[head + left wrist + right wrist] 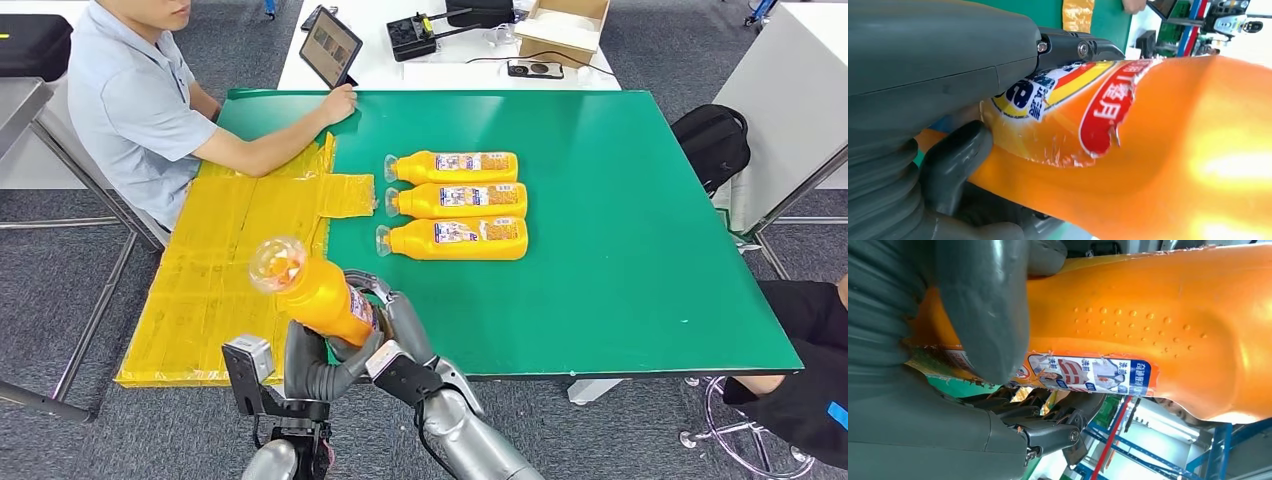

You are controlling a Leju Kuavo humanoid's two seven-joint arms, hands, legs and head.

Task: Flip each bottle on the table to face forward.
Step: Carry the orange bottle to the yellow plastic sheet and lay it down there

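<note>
Above the near table edge, I am holding the orange bottle (318, 296) tilted, clear cap up-left | right hand (395, 335) wrapping its base, left hand open beside it | three bottles (455, 205) lying side by side on the green table (620, 240) | person (140, 100) sitting far-left.

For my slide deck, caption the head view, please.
The right hand, with the left open next to it, grips an orange bottle beside three lying bottles.
</note>
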